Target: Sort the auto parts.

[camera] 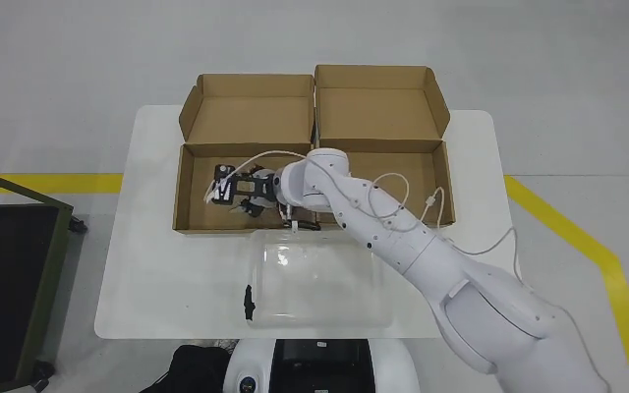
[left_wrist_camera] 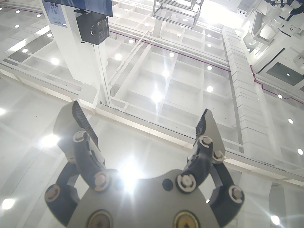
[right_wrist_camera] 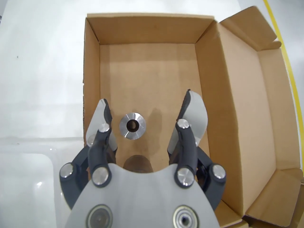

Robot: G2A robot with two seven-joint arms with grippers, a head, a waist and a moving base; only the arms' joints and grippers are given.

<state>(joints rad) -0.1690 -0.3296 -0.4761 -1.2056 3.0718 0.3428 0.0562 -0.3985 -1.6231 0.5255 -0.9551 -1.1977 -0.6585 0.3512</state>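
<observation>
A silver metal bushing (right_wrist_camera: 132,125) with a centre hole lies on the floor of the left cardboard box (right_wrist_camera: 147,28). My right gripper (right_wrist_camera: 147,100) hangs open well above it. From above, the right arm stretches across the table and its gripper (camera: 228,189) is high above the left box (camera: 197,211). A small black part (camera: 249,302) lies at the left edge of a clear plastic tray (camera: 314,280). My left gripper (left_wrist_camera: 141,107) is open, holds nothing and faces the ceiling.
A second open cardboard box (camera: 393,118) stands right of the first, both with lids folded back. The white table (camera: 147,255) has bare room at the left and front left. A dark cart (camera: 29,285) stands off the table's left side.
</observation>
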